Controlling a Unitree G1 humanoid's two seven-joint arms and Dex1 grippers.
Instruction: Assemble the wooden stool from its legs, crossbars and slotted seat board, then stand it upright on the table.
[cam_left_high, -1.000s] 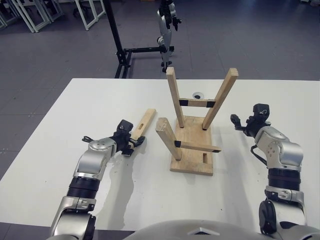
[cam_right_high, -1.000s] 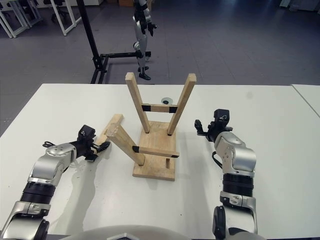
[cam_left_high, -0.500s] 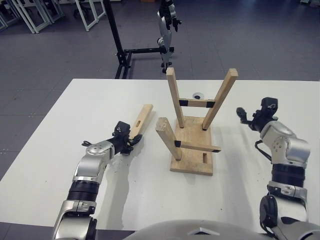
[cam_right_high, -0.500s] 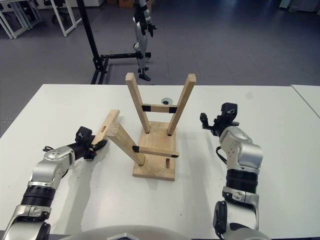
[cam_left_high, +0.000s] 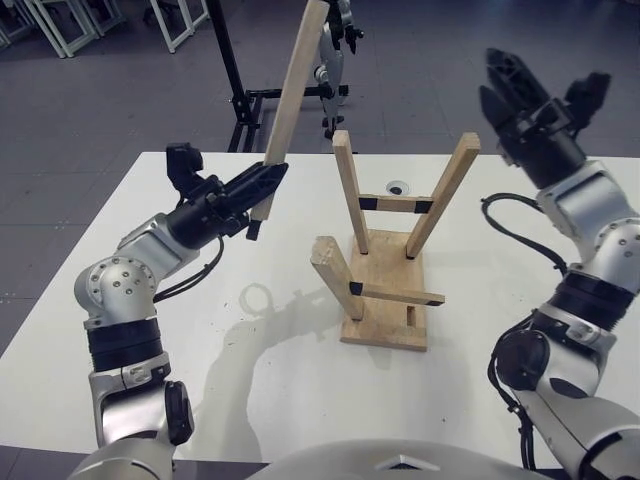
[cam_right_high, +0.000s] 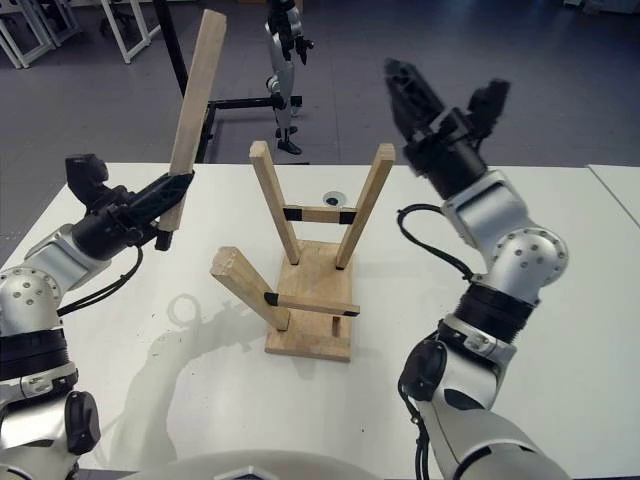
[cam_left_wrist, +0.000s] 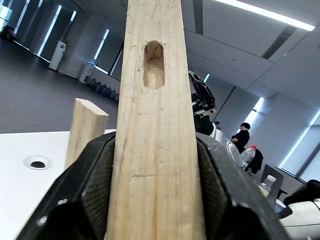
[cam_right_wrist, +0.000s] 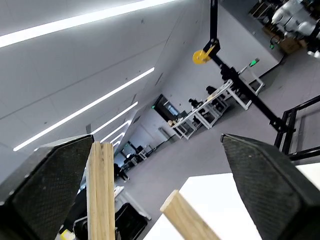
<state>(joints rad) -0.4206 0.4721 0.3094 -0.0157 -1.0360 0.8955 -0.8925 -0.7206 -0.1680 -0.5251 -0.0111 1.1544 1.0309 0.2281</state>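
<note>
- We see the left jaws pinching a loose leg (cam_left_high: 290, 105) near its lower end. It stands almost upright in the air over the far left part of the worktop (cam_left_high: 200, 340), its top tipped slightly towards the stool parts.
- The leg's oval slot (cam_left_wrist: 154, 64) faces the left wrist camera.
- The seat board (cam_left_high: 385, 320) lies flat at the middle of the worktop.
- Two far legs (cam_left_high: 350, 195) rise from its far end, splayed apart and joined by a crossbar (cam_left_high: 395, 206).
- A third leg (cam_left_high: 333, 277) leans at the board's near left side, and a second crossbar (cam_left_high: 398, 294) runs from it across the board.
- The right jaws are spread wide and hold nothing, high above the worktop to the right of the far legs.
</note>
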